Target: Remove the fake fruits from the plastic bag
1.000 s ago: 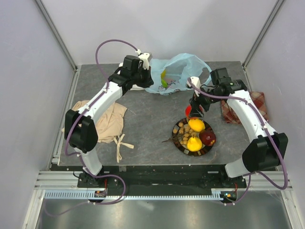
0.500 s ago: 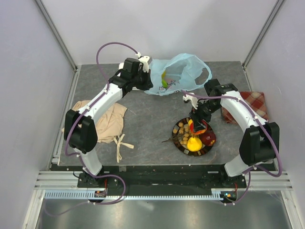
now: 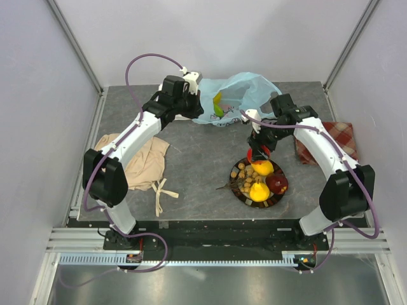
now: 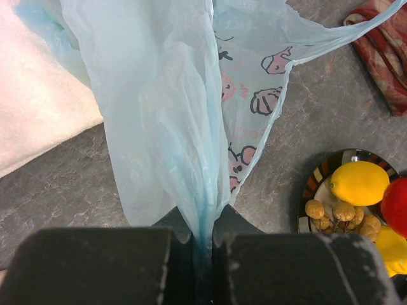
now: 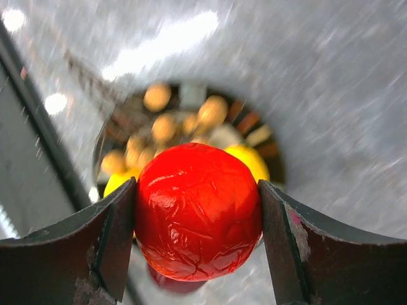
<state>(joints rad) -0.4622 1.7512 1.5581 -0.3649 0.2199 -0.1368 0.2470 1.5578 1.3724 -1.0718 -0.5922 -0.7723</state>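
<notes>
My left gripper (image 4: 202, 222) is clenched tight on a bunched fold of the bag (image 4: 159, 108). The bag lies at the top middle of the top view. My right gripper (image 5: 197, 190) squeezes a red fruit (image 5: 197, 219) above the plate (image 3: 275, 202), low and right of middle. A lemon (image 3: 261, 167) and brown berries (image 3: 245, 175) lie on the plate.

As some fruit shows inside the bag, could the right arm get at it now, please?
Probably not yet: the right gripper holds a red fruit over the plate, so its jaws are full. With them free, the bag, pinched by the left gripper, looks within reach.
</notes>
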